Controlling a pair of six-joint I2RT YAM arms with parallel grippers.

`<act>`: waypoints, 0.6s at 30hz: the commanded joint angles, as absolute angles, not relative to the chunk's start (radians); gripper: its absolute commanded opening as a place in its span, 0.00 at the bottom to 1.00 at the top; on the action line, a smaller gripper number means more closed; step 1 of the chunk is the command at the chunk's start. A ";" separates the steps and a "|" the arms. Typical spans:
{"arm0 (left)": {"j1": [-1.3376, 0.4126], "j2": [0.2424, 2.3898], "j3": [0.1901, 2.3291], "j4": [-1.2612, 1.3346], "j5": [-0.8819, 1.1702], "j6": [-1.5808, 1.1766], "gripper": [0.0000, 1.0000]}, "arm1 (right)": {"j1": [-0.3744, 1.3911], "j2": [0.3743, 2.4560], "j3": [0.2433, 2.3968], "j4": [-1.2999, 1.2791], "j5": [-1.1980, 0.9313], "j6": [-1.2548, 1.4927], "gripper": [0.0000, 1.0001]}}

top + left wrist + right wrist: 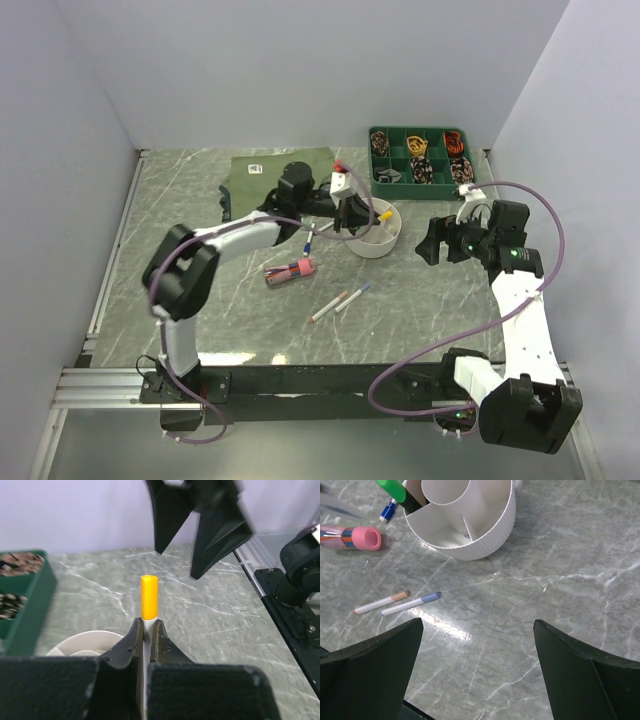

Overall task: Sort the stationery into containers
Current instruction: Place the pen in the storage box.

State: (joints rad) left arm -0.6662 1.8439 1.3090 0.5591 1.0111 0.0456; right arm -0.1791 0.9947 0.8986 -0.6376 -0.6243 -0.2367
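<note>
My left gripper [146, 623] is shut on a thin white pen with a yellow cap [149, 597], whose capped end sticks out past the fingertips. It hangs over the white round tub [377, 240], and the tub's rim [82, 640] shows just below the jaws. A green highlighter [392, 489] stands in one compartment of the tub [480, 535]. On the table lie a pink pencil case, a blue-capped pen [387, 511] and two thin pens [382, 601] [412, 603]. My right gripper [477, 625] stands open and empty to the right of the tub.
A dark green compartment tray [420, 155] of small items sits at the back right. A folded olive shirt [270, 168] lies at the back, behind my left arm. The right gripper's fingers [200, 525] hang close ahead in the left wrist view.
</note>
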 commanded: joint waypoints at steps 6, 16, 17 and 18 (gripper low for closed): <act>-0.672 2.072 1.473 0.945 1.098 -0.250 0.01 | -0.186 0.956 0.920 -0.650 -0.592 -0.255 1.00; -0.695 2.158 1.482 0.868 1.089 -0.132 0.01 | -0.195 0.991 0.922 -0.652 -0.583 -0.264 1.00; -0.695 2.167 1.495 0.858 1.088 -0.115 0.01 | -0.195 0.992 0.922 -0.649 -0.583 -0.262 1.00; -0.695 2.181 1.505 0.844 1.086 -0.103 0.01 | -0.195 0.996 0.923 -0.647 -0.583 -0.262 1.00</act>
